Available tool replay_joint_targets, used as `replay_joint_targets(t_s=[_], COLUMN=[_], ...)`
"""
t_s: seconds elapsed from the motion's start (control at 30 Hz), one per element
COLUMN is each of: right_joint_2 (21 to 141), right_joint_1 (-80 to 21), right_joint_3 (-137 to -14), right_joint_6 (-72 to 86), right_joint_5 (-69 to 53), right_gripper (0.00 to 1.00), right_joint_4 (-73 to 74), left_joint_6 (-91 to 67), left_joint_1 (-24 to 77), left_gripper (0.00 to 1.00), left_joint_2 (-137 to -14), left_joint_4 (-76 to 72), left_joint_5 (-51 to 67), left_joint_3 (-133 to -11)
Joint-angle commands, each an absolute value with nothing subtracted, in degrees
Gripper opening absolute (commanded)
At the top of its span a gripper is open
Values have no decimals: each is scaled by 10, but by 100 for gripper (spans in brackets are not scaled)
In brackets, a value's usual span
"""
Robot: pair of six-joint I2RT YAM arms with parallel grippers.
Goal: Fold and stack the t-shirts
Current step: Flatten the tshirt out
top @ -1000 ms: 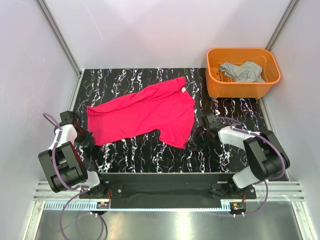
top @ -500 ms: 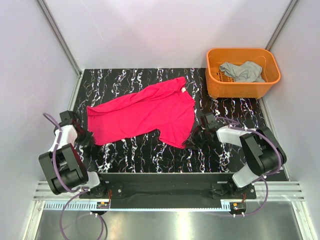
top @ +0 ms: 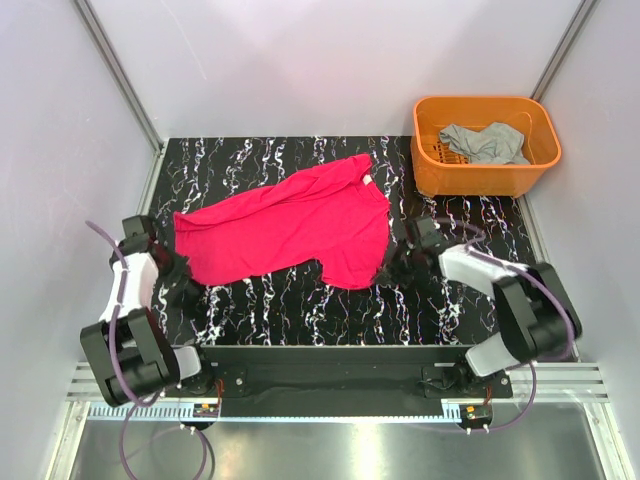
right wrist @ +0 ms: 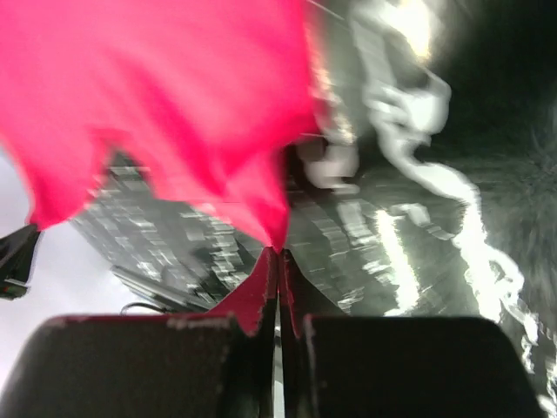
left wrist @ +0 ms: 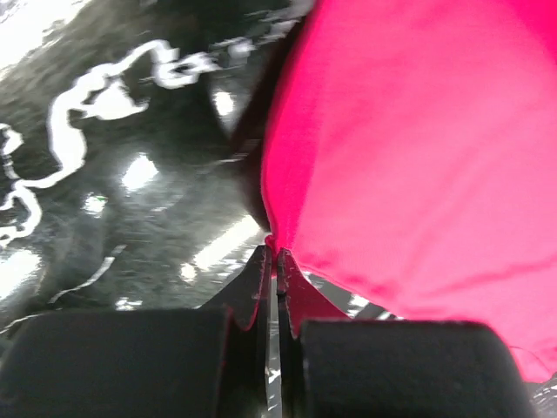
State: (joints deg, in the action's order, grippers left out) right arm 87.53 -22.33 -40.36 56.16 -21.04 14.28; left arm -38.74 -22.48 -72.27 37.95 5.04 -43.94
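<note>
- Red t-shirt (top: 285, 225) lies spread, slightly rumpled, across the middle of the tabletop (top: 300, 305).
- Your left hand (left wrist: 274, 259) pinches its near-left corner, and your right hand (right wrist: 278, 259) pinches its near-right hem.
- Expect light, limp cloth: grip corners and lift evenly, or it sags.

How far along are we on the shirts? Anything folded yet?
Done: nothing is folded or stacked yet. The red t-shirt lies spread open on the table. In hand: the left gripper is shut on its near-left corner and the right gripper on its near-right edge. Left: every fold on the red one, the grey shirt bunched in the orange basket, then stacking.
</note>
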Motion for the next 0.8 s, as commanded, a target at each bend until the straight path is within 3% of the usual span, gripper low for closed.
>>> replay_joint_targets(t_s=[0.0,0.3,0.5,0.7,0.77], right_joint_2=[769,677,671,693,699], right_joint_1=[-187,-59,-52,-52,-52], right_joint_3=[-500,-756,-949,-1093,-1146], right_joint_6=[486,375,303,245,235], right_joint_5=[-140,-92,-63,-44,-58], right_gripper=[0,0,0,0,0], right_joint_4=[205,267,265,258,257], left_joint_6=[-417,-500,-512,-454,-452], left_joint_1=[-177,-114,-97,-84,-84], left_gripper=[0,0,0,0,0], left_joint_2=[-670,-633,-681,-761,-781], left_joint_4=[364,384,395,395,396], left_joint_5=[23,-51,-26,-3,16], left_joint_3=[-495,-683,-932,-1272,-1324])
